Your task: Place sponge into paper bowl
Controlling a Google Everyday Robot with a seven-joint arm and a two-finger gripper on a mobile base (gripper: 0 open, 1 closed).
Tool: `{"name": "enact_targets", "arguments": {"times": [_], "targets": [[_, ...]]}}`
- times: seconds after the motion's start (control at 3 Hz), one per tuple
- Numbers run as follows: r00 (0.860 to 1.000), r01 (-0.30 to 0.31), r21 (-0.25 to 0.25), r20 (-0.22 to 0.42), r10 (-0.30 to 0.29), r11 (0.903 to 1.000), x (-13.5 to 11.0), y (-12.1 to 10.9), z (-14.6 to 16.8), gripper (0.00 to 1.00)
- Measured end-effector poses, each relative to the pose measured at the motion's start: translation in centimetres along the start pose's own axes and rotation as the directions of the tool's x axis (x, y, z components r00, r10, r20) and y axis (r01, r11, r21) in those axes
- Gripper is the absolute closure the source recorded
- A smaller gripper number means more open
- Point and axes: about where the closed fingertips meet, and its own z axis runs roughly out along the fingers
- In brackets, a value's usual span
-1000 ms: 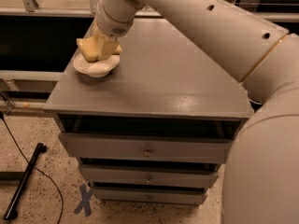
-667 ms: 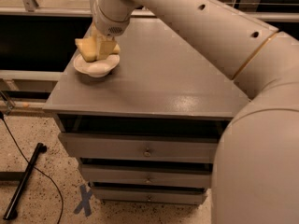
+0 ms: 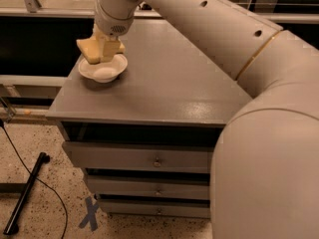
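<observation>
looming larger at right than a second ago, the arm [image 3: 209,29] reaches across the surface [image 3: 164,86] to its far left corner, wrist pointing down. the end effector [image 3: 107,47] is opening to release the sponge [image 3: 91,49], tilted over the back-left rim of the paper bowl [image 3: 106,74].

Gripper [image 3: 106,47] located over the rear left corner of the grey counter [image 3: 164,91], directly above the white paper bowl [image 3: 105,73]. Its fingers are releasing the pale yellow sponge [image 3: 88,50], which is tilted and sticks out past the bowl's left rear rim. Bowl interior visible and white. Three drawers [image 3: 149,159] below the counter. Blue X mark [image 3: 89,214] on the speckled floor.
</observation>
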Motion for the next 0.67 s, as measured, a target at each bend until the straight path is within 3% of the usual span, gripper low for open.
{"name": "enact_targets", "arguments": {"times": [0.33, 0.67], "targets": [[1.0, 0.0, -0.017, -0.013, 0.0, 0.9999, 0.08, -0.19, -0.04, 0.0], [1.0, -0.005, -0.031, -0.028, 0.005, 0.9995, 0.69, -0.25, -0.35, 0.0]]}}
